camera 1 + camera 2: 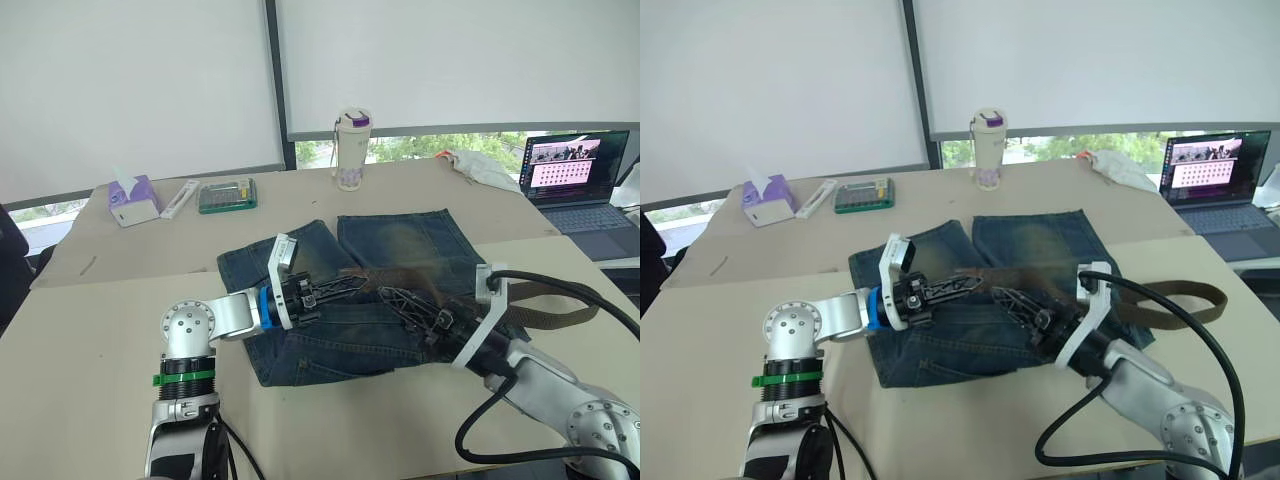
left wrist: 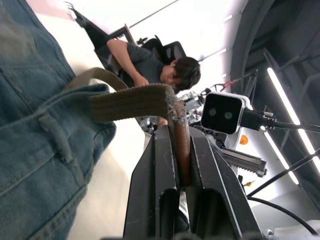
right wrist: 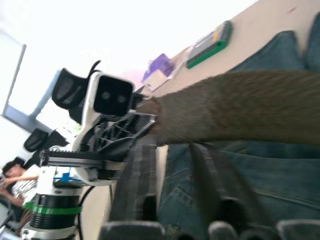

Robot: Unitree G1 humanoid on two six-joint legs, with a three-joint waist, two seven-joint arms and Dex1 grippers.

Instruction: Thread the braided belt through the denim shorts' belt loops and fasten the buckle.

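Surface: beige tabletop (image 1: 90,330) under white roller blinds, with an open laptop (image 1: 575,170) at its far right corner.
Shorts: blue denim shorts with faded yellowish patches (image 1: 400,240) lie flat mid-table, legs pointing toward the white lidded tumbler (image 1: 351,150), waistband on the robot's side.
Belt: long olive-brown braided belt (image 1: 400,275) runs left-right along the waistband of the shorts; its free length curls in a loop (image 1: 1200,295) off the right edge of the shorts.
Belt tip: frayed end (image 2: 172,102) sits at the left end of the belt, over the left half of the waistband.
Left gripper (image 1: 335,290): 2 black fingers pressed together on the belt tip; the left wrist view shows the strap clamped between them.
Right gripper (image 1: 405,305): well above the waistband, just right of the left gripper; fingers look slightly parted under the strap, though I cannot tell whether they grip it.
Belt loop: 1 denim loop (image 2: 57,140) lies close beside the held strap on the waistband.
Key relation: belt's long axis matches the waistband; left gripper is nearer the tip, so feeding it further leftward is likely its job.
Buckle: not made out.
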